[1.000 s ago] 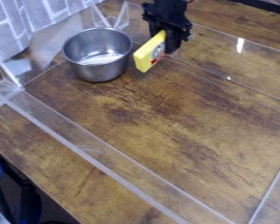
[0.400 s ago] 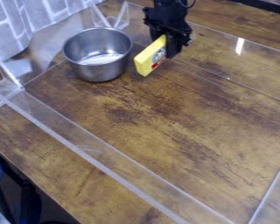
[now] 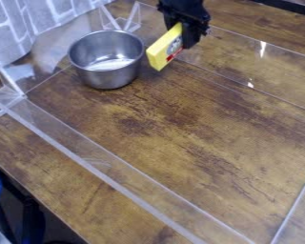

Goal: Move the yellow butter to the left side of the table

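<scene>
One surface, one bowl, one butter block, one set of fingers

The wood-grain surface (image 3: 181, 133) carries one steel bowl (image 3: 106, 57); just beside it, one yellow butter (image 3: 164, 49) hangs tilted, clamped at its upper end by the black fingers (image 3: 185, 26), near the far edge.

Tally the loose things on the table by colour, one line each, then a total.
Yellow: 1, the yellow butter, held tilted in the gripper
Silver: 1, the steel bowl
Total: 2
</scene>
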`<move>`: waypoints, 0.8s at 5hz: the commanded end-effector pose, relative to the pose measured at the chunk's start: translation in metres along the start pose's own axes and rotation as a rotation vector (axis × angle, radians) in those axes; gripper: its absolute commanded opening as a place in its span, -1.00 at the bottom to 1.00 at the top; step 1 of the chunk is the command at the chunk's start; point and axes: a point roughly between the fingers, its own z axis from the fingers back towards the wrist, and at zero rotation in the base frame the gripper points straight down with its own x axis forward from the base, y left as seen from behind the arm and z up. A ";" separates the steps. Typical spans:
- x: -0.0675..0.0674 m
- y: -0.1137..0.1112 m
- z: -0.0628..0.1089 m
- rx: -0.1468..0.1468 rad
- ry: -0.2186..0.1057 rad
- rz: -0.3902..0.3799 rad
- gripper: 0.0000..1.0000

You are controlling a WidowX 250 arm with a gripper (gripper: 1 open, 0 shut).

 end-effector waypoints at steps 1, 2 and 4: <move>0.008 0.010 0.024 0.038 -0.075 0.003 -1.00; 0.005 0.012 0.017 0.041 -0.073 0.004 -1.00; 0.001 0.021 0.012 0.060 -0.074 0.002 -1.00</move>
